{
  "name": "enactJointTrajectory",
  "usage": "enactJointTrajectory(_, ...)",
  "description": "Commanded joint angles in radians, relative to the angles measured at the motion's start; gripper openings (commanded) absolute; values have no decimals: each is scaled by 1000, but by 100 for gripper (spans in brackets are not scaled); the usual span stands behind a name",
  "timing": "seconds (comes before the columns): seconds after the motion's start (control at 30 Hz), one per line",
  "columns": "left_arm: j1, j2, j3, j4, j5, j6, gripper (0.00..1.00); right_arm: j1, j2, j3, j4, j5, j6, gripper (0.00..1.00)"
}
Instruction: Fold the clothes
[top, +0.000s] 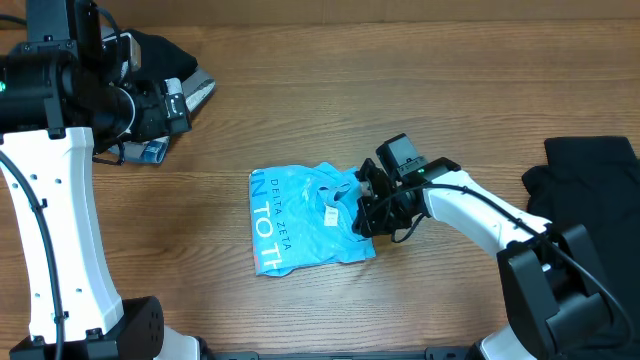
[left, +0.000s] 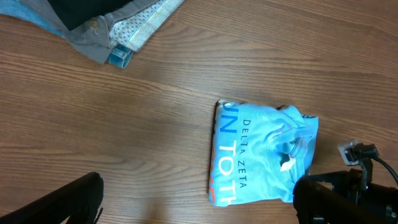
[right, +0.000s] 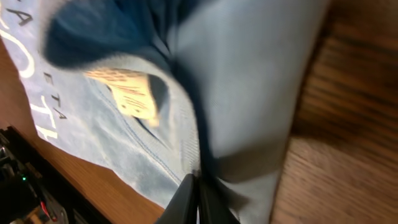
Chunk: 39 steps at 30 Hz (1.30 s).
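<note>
Overhead view: right fingers (top: 362, 208) closed on the edge of the blue T-shirt (top: 300, 225), already folded compact on the surface (top: 300, 120); left fingers (top: 178, 103) wide, empty; black garment (top: 590, 175) seemingly unfolded.

T-shirt (top: 300, 215) matt cloth; table (top: 420, 90) smooth, seemingly wood.

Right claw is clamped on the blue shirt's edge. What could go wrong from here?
The right claw is shut on the collar edge of the folded sky-blue fabric T-shirt; pulling could drag the bundle or undo its folds. The pinch looks thin in the wrist view; fabric might slip out.
</note>
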Motion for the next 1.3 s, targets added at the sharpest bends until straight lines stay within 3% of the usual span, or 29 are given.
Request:
enactJointTrajectory(0.0,4,3,6,-3,11,23,100,-21,-64,40,-23,-5,-1,4)
enactJointTrajectory(0.3,4,3,6,-1,11,23,100,-29,-105,51,-146,151,57,4)
enactJointTrajectory(0.77,4,3,6,-1,11,23,100,-29,-105,45,-253,154,76,4)
enactJointTrajectory(0.8,4,3,6,-1,11,23,100,-29,-105,45,-250,156,76,9)
enactJointTrajectory(0.83,4,3,6,-1,11,23,100,-29,-105,45,-249,167,76,21)
enactJointTrajectory(0.87,4,3,6,-1,11,23,100,-30,-105,45,-248,178,76,22)
enactJointTrajectory(0.97,4,3,6,-2,11,23,100,-53,-106,59,-229,182,80,13)
enactJointTrajectory(1.2,4,3,5,-2,11,26,100,-69,-136,177,-109,-3,71,13)
enactJointTrajectory(1.27,4,3,-2,4,11,26,100,-55,-135,183,-19,-85,71,18)
